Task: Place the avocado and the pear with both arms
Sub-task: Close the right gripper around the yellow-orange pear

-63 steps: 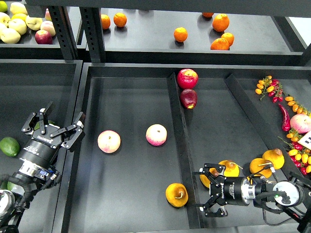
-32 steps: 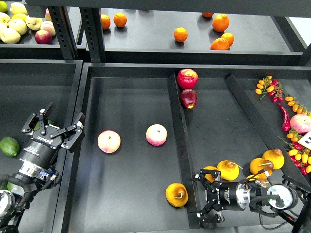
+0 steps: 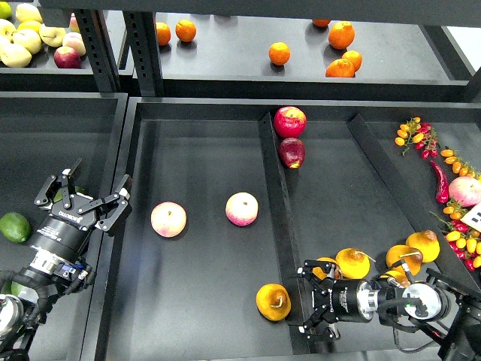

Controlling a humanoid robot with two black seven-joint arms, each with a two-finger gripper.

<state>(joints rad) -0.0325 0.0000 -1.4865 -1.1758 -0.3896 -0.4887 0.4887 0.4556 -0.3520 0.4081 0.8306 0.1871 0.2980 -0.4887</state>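
A golden pear (image 3: 273,301) with a brown stem lies at the front of the middle compartment, close to the divider. My right gripper (image 3: 307,299) is open and empty, pointing left at this pear from just across the divider. Several more pears (image 3: 353,262) lie in the right compartment behind the gripper. A green oval fruit, the avocado (image 3: 13,226), lies at the left edge of the left tray. My left gripper (image 3: 88,197) is open and empty, up and right of the avocado, over the tray's right wall. A bit of dark green fruit (image 3: 65,194) shows behind its fingers.
Two pink-cream round fruits (image 3: 168,219) (image 3: 242,208) lie in the middle compartment. Two red apples (image 3: 290,121) sit by the divider (image 3: 279,218) at the back. Peppers and small tomatoes (image 3: 451,188) fill the right edge. Oranges (image 3: 279,53) and apples (image 3: 30,37) are on the upper shelf.
My right gripper has moved left and slightly down, from among the pears in the right compartment to the divider beside the front pear. The left arm has not moved.
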